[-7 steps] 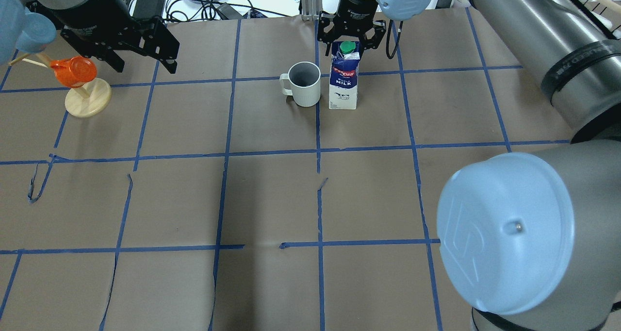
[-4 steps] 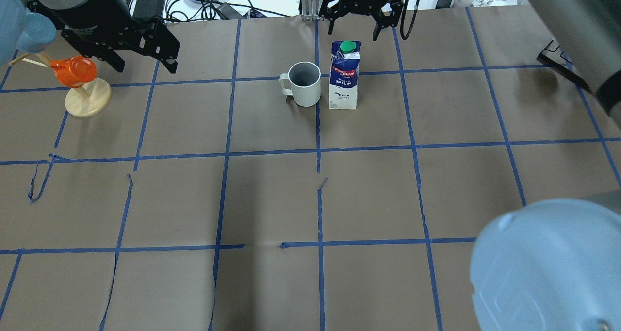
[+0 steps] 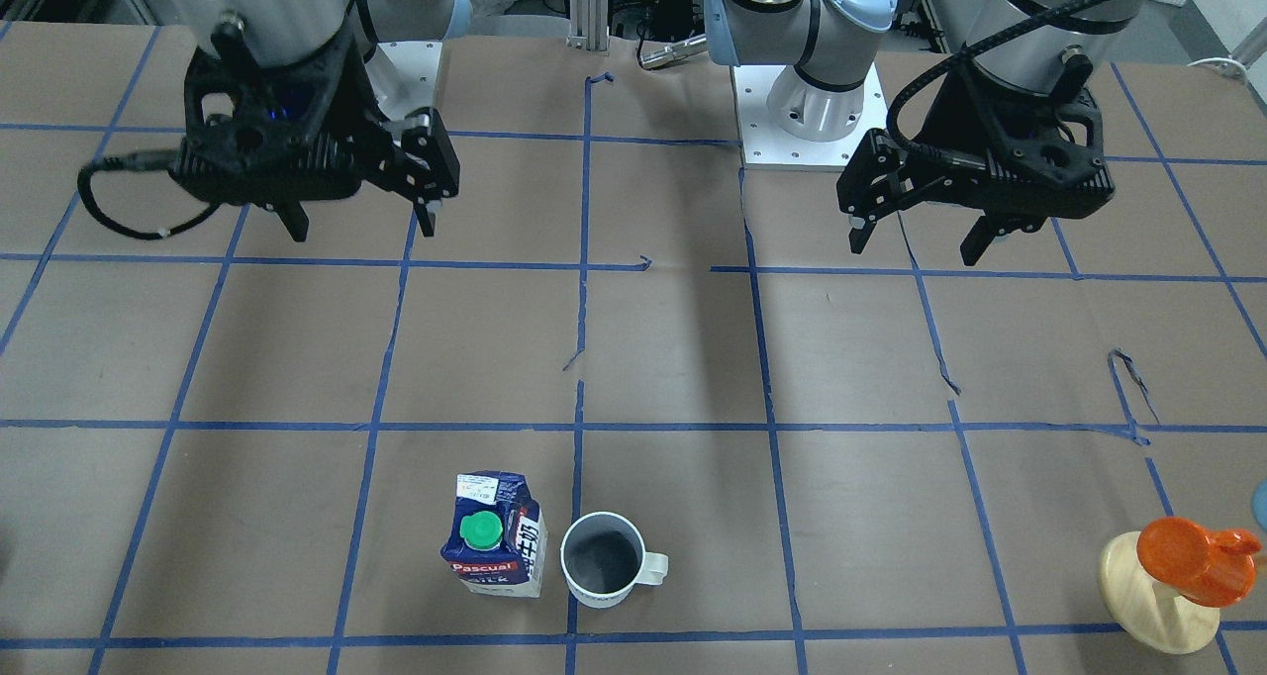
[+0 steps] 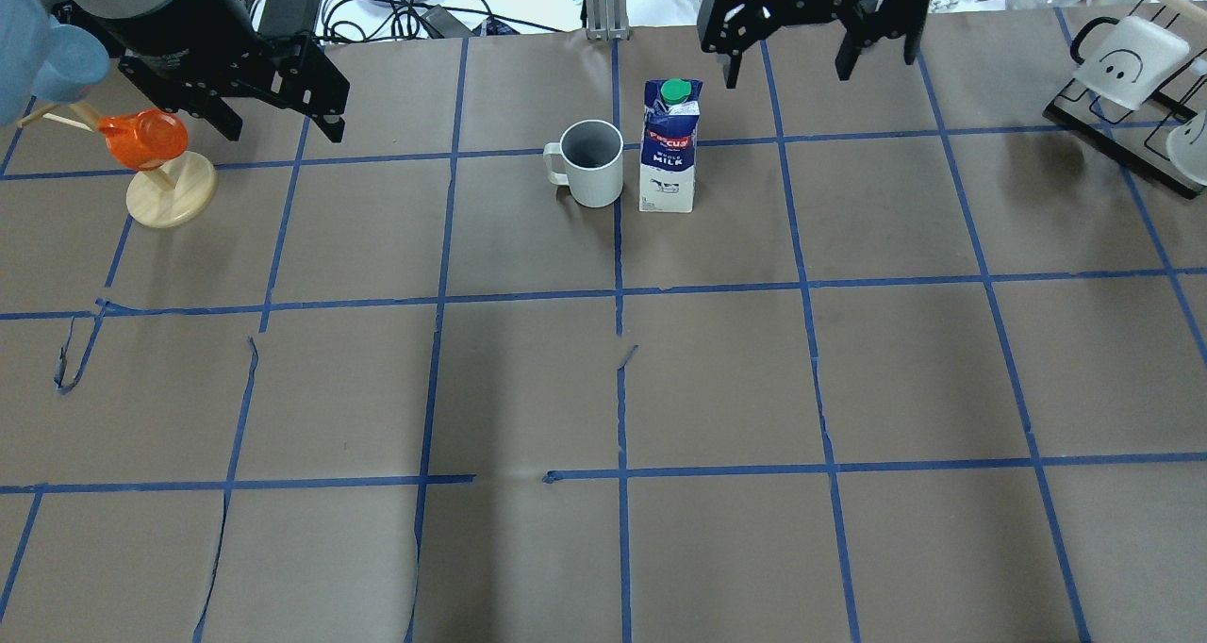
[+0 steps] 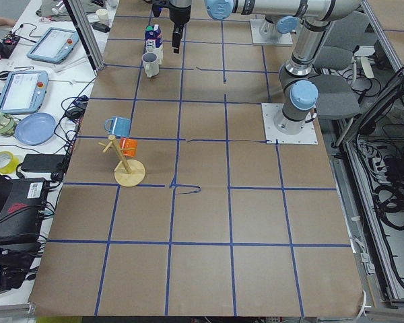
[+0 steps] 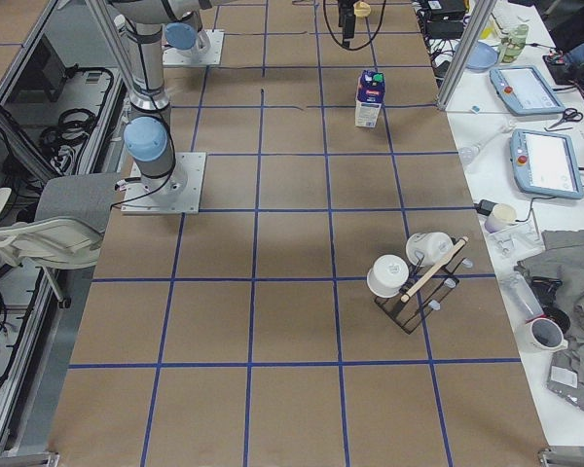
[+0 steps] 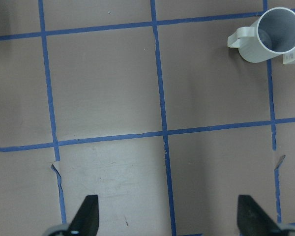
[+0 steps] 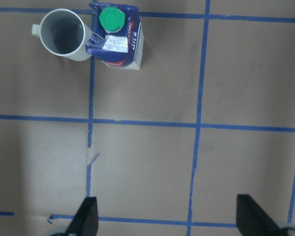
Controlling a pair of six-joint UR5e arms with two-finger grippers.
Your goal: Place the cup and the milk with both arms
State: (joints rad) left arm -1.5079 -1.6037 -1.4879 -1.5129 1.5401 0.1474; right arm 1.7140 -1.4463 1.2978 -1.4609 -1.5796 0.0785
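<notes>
The white cup (image 4: 592,164) stands upright on the brown paper, handle to the view's left. The blue and white milk (image 4: 670,148) with its green cap stands just right of it, almost touching. Both show in the front view, cup (image 3: 601,559) and milk (image 3: 495,536), and in the right wrist view, cup (image 8: 64,34) and milk (image 8: 117,39). My right gripper (image 4: 787,75) is open and empty, high above the table beyond and right of the milk. My left gripper (image 4: 283,132) is open and empty, far left of the cup (image 7: 275,34).
An orange cup hangs on a round wooden stand (image 4: 170,195) at the far left, far below my left gripper and off to its side. A black mug rack (image 4: 1127,68) with white mugs stands at the far right. Cables and devices lie beyond the table's far edge.
My right gripper has left the top of the milk, rising and moving right, and its arm has swung out of the overhead view. The milk, the cup and my left arm have not moved.
</notes>
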